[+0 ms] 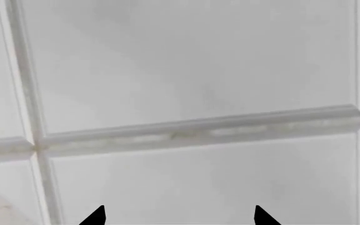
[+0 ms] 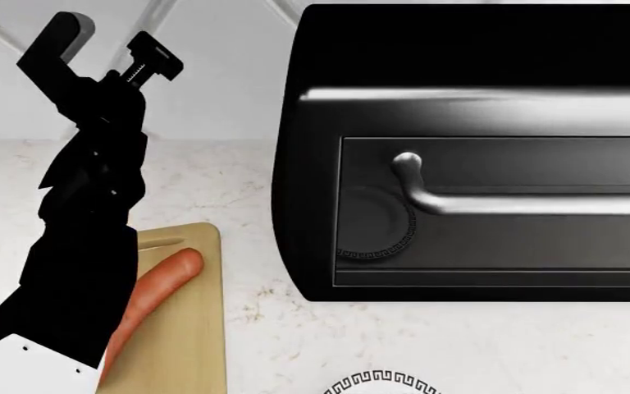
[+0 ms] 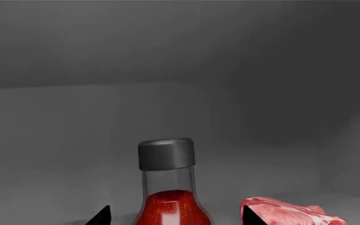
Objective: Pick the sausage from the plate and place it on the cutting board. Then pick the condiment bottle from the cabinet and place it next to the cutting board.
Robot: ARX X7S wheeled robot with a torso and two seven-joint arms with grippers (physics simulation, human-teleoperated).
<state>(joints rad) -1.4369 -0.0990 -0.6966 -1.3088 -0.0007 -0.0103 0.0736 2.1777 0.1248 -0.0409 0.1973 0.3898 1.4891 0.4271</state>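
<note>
Sausage (image 2: 153,297) lies on the cutting board (image 2: 189,345) at lower left of the head view; left gripper (image 2: 107,51) is raised upper left, released, empty. Right wrist view: condiment bottle (image 3: 167,187) stands between the right gripper's (image 3: 174,216) spread fingertips, beside raw meat (image 3: 289,213).

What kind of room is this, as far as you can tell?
Probably a kitchen: a marble-look counter carries a black toaster oven and a cutting board with a sausage on it.
</note>
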